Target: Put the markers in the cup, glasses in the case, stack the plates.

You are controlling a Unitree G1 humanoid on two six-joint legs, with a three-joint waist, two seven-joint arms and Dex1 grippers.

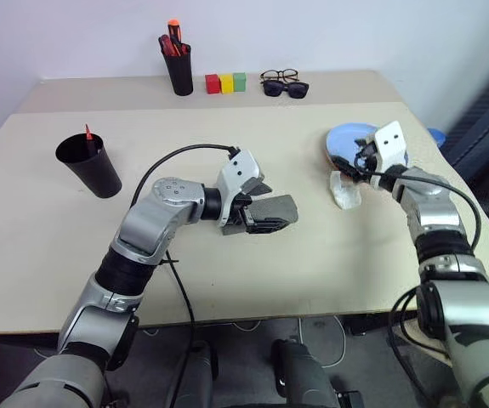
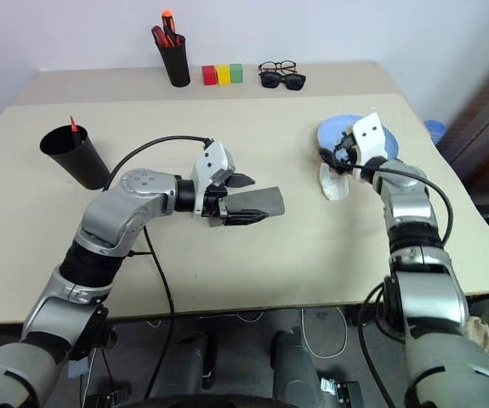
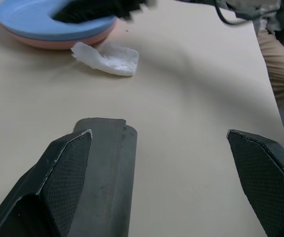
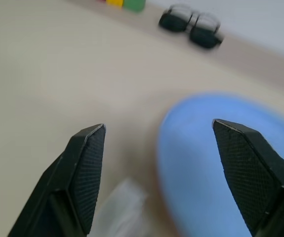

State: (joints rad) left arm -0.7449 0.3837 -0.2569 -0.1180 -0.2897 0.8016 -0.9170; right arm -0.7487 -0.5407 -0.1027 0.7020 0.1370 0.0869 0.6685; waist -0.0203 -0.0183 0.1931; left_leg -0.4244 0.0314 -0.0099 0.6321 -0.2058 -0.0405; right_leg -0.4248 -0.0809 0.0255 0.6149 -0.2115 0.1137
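The grey oblong clamshell spectacle case point(image 1: 271, 212) lies closed on the beige desk point(image 1: 312, 263), its long axis running left to right. The left gripper point(image 3: 164, 182) has its fingers spread wide, one finger point(image 3: 65, 177) against the case. The right gripper point(image 4: 161, 177), fingers wide and empty, hovers over the light blue plate point(image 3: 48, 22) stacked on the salmon pink plate point(image 3: 58, 42).

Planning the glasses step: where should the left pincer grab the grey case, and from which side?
Grip the case across its short width, near mid-length, coming from above. It lies flat and looks closed on the table, long axis roughly across the robot's view, so its narrow rounded sides probably suit the open left pincer best; one finger sits alongside it.
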